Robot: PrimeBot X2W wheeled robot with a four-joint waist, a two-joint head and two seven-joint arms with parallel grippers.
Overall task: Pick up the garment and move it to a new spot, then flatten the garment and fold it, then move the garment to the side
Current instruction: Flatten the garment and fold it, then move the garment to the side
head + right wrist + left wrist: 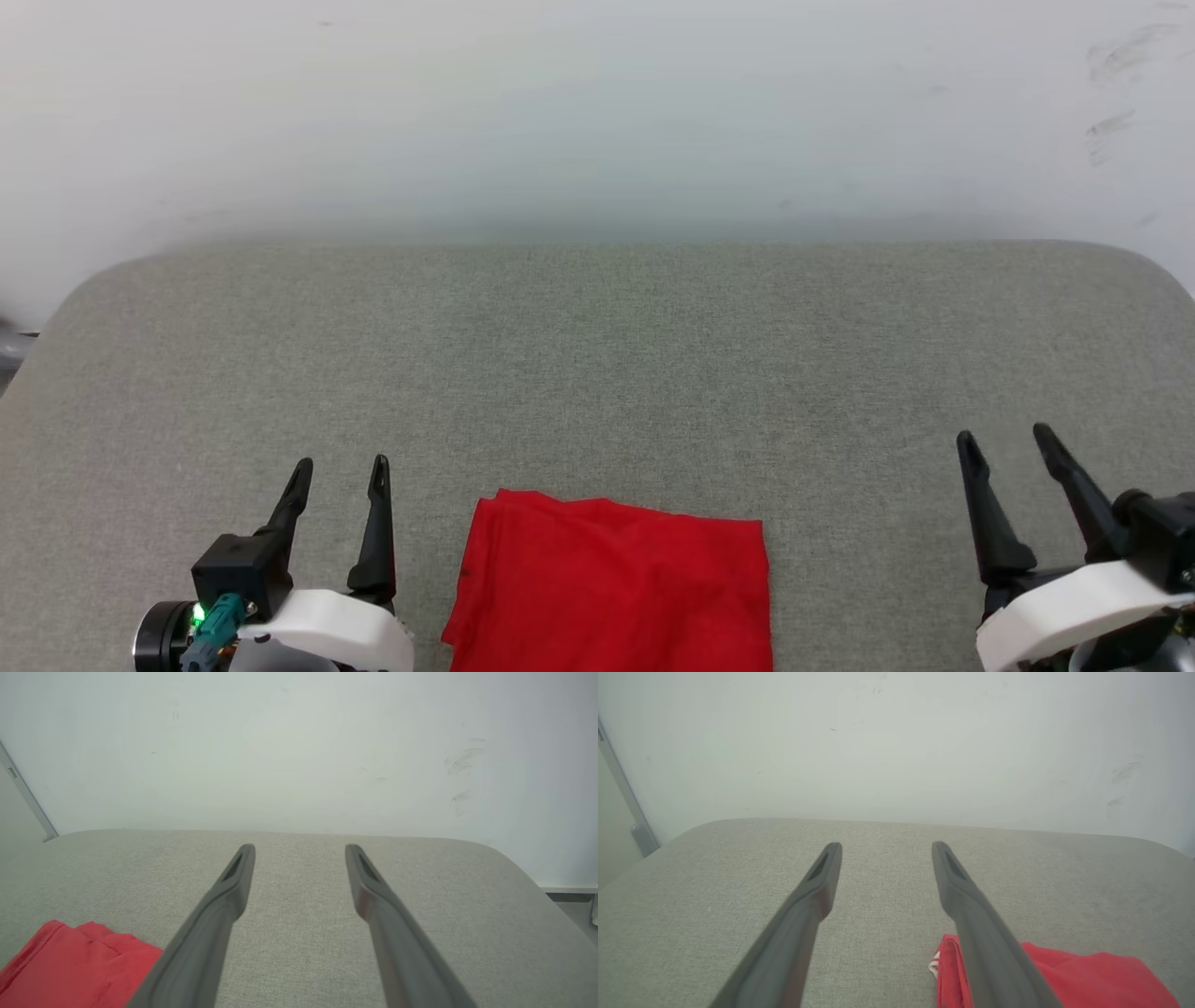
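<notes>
Red garment [611, 588] lies folded on grey table [597, 373] between left gripper [341, 462] and right gripper [1005, 433], both spread wide, empty; left wrist view catches white trim [934, 965].

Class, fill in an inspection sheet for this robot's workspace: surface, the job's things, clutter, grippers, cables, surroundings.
Surface: grey fabric-covered table with rounded far corners.
Job's things: red garment lying folded in a rough rectangle at the near edge, between the grippers; a bit of white trim shows at one corner.
Clutter: nothing seen.
Grippers: left gripper and right gripper both open, holding nothing, one on each side of the garment.
Cables: teal connector at the left wrist; no loose cable seen.
Surroundings: pale wall with dark scuff marks; grey metal post at the left.
</notes>
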